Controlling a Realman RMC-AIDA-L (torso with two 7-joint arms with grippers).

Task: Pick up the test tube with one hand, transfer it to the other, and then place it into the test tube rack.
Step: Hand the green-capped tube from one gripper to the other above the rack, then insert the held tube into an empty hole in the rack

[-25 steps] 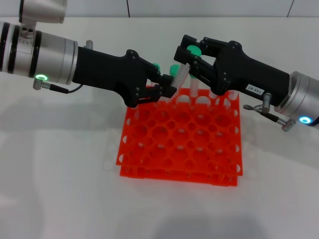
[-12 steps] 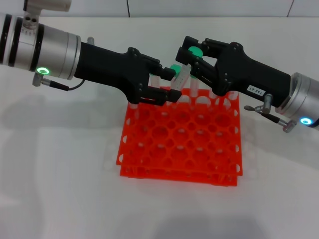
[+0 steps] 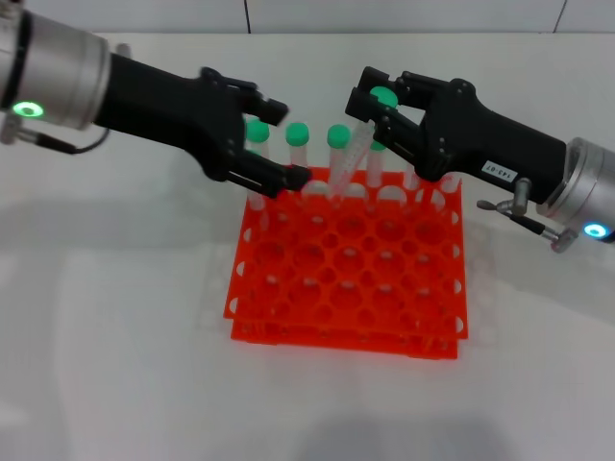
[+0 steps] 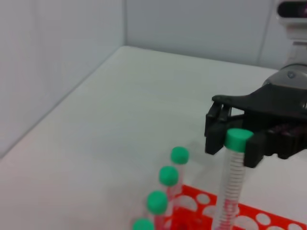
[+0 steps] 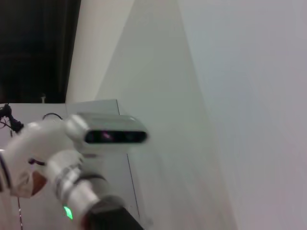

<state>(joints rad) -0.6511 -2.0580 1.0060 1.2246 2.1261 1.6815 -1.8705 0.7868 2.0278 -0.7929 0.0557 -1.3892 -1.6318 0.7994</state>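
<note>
**A:** How far along are you?

**B:** Start at your left. Your left pincer [image 3: 288, 144] sits over the far-left corner of the test tube rack [image 3: 351, 269], its fingers apart and holding nothing. By that, I judge the pick-up and the hand-over are done.

**A:** And the row of green caps beside it?

**B:** Those are other tubes [image 3: 297, 134] standing in the rack's far row, with more partly hidden behind the right arm. They look the same as yours.

**A:** Where is the tube itself?

**B:** The test tube [image 3: 354, 154] is in your right pincer [image 3: 378, 106], closed on it just below the green cap. The tube leans, its lower end at the rack's far row; I cannot tell whether it has entered a hole. The left wrist view shows the same grip [image 4: 236, 143].

**A:** So what remains?

**B:** You still have to seat the tube upright in a hole and let go.

**A:** Any writing?

**B:** A small white label [image 3: 500, 170] on the right pincer's body carries dark print, too small for me to read. The rack and the white worktop [image 3: 115, 336] show no markings.
</note>
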